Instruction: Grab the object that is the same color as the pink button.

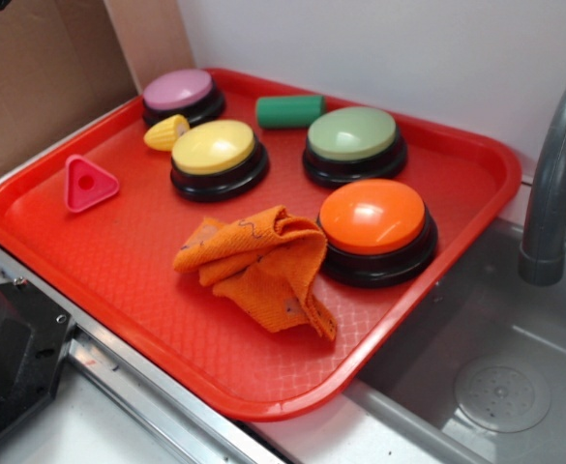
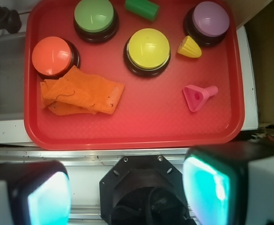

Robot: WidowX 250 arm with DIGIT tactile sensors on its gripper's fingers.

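The pink triangle [image 1: 88, 182] with a round hole lies on the red tray [image 1: 147, 290] near its left edge; in the wrist view it [image 2: 197, 97] sits at the right. The pink button [image 1: 180, 94] stands at the tray's back corner and shows at the top right of the wrist view [image 2: 210, 19]. My gripper [image 2: 127, 194] is open and empty, high above the robot base in front of the tray, well short of the triangle. Its two pads [image 2: 50, 199] stand wide apart. The gripper is out of the exterior view.
Yellow [image 1: 215, 150], green [image 1: 352, 138] and orange [image 1: 374, 220] buttons stand on the tray, with a yellow corn toy [image 1: 165, 132], a green cylinder [image 1: 289, 111] and a crumpled orange cloth [image 1: 261, 261]. A sink [image 1: 495, 377] and grey tap [image 1: 556, 184] are at the right. Cardboard stands at the back left.
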